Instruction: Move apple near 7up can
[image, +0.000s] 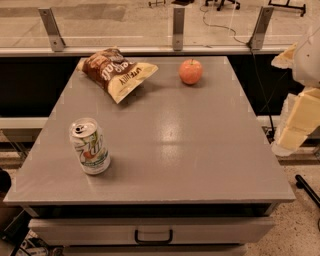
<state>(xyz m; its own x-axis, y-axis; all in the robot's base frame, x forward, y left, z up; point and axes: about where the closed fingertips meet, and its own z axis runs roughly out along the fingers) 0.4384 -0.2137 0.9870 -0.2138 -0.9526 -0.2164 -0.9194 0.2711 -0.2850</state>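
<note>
The apple (190, 71) is round and reddish-orange with a short stem. It sits on the grey table (175, 140) at the far right. The 7up can (90, 146) is white and green with a silver top. It stands upright, slightly tilted in view, near the front left of the table. My gripper (296, 125) shows as cream-coloured arm parts at the right edge of the view, beyond the table's right side and off its surface. It is well apart from the apple and far from the can, and nothing shows in it.
A brown and cream chip bag (116, 71) lies at the far left of the table, left of the apple. A glass railing with metal posts (177, 27) runs behind the table. A drawer with a handle (153, 236) is under the front edge.
</note>
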